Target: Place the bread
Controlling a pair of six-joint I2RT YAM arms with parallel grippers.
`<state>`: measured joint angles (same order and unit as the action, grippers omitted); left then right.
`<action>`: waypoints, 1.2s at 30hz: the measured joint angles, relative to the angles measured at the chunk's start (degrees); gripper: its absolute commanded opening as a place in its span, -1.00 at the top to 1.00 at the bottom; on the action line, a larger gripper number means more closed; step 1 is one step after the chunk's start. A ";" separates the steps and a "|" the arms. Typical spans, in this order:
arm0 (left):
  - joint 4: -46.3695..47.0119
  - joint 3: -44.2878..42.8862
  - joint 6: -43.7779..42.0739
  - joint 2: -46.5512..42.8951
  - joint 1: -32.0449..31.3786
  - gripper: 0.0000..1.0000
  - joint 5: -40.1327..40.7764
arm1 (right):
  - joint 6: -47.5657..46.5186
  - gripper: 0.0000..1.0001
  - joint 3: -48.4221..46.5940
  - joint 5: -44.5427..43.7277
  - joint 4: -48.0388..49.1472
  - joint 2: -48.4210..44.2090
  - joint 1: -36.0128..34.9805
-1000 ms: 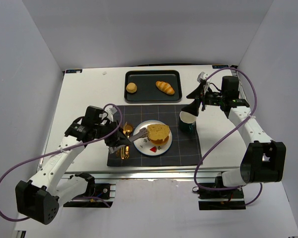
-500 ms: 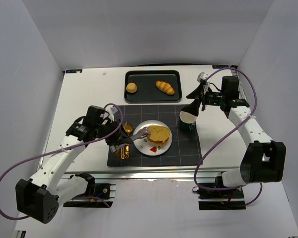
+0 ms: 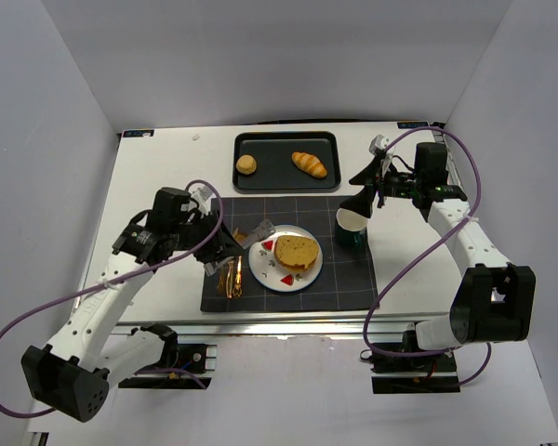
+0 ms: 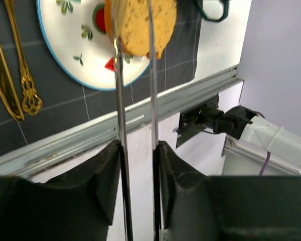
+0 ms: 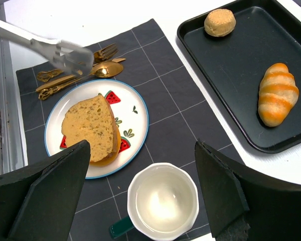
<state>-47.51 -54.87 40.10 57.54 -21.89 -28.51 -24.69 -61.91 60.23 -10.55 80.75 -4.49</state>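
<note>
A slice of bread lies on the white watermelon-pattern plate on the dark mat. It also shows in the right wrist view and the left wrist view. My left gripper is shut on metal tongs, whose empty tips hang just left of the plate, off the bread. In the left wrist view the gripper clamps the two tong blades. My right gripper is open and empty, held above the dark green cup.
A black tray at the back holds a round roll and a croissant. Gold cutlery lies on the mat left of the plate. The cup stands right of the plate.
The tongs have let go of the bread, which now rests flat on the plate. My left arm has lifted a little with the tongs. The right arm has not moved.
</note>
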 measured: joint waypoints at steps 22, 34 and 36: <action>38.32 12.20 -34.82 20.33 20.72 0.98 30.75 | -9.18 -0.76 -2.86 -1.70 -7.65 0.48 -0.94; 53.18 15.87 -38.58 29.29 27.06 -0.16 26.29 | -6.73 -0.79 -2.89 -7.32 -8.90 -2.12 -0.94; 53.57 17.55 -38.27 29.16 27.36 -0.30 26.25 | -3.91 -0.79 -2.89 -10.14 -8.68 -2.34 -0.96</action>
<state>6.07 -37.32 1.83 86.70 5.48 -2.26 -28.60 -64.79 50.09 -19.22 78.41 -5.45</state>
